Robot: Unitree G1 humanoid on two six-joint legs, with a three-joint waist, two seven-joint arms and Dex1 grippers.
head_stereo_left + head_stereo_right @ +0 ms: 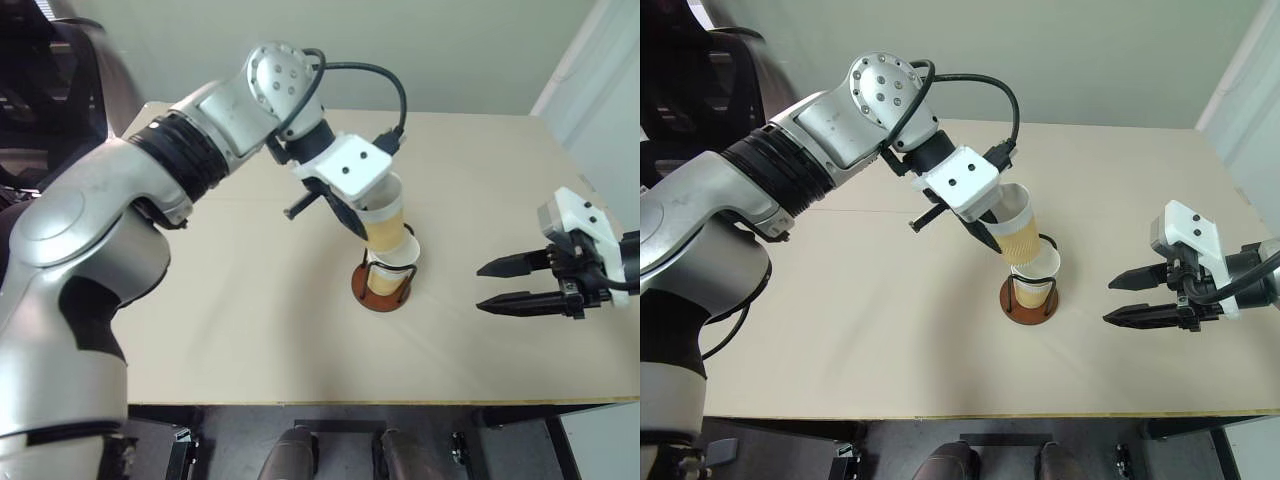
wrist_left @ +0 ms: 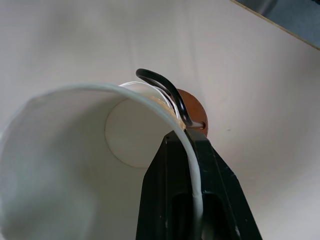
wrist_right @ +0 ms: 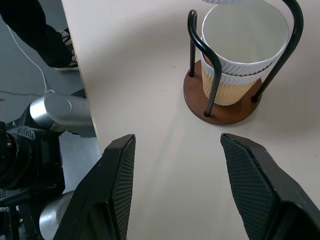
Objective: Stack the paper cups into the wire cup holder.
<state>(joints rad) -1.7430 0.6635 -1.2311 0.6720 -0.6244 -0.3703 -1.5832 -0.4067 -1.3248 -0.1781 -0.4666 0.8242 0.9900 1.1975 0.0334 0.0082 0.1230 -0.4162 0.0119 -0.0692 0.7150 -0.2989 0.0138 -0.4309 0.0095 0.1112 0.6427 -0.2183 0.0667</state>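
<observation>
Beige laminate covers the surface [image 1: 250, 330], which carries everything in the scene. Near its middle stands the wire cup holder [image 1: 383, 292], a reddish-brown disc with black wire arches; the right wrist view shows two paper cups nested inside it [image 3: 235, 75], white rims one just above the other. Above the holder, the left pincer [image 1: 992, 222] comes in from the far left, clamped together on the rim wall of a third paper cup [image 1: 1017, 232], one finger inside it and one outside. That cup is tilted, its bottom at the mouth of the nested cups. The right pincer [image 1: 505, 284] hovers over the right part of the surface, well apart from the holder, fingers spread apart with nothing between them, pointing left.
</observation>
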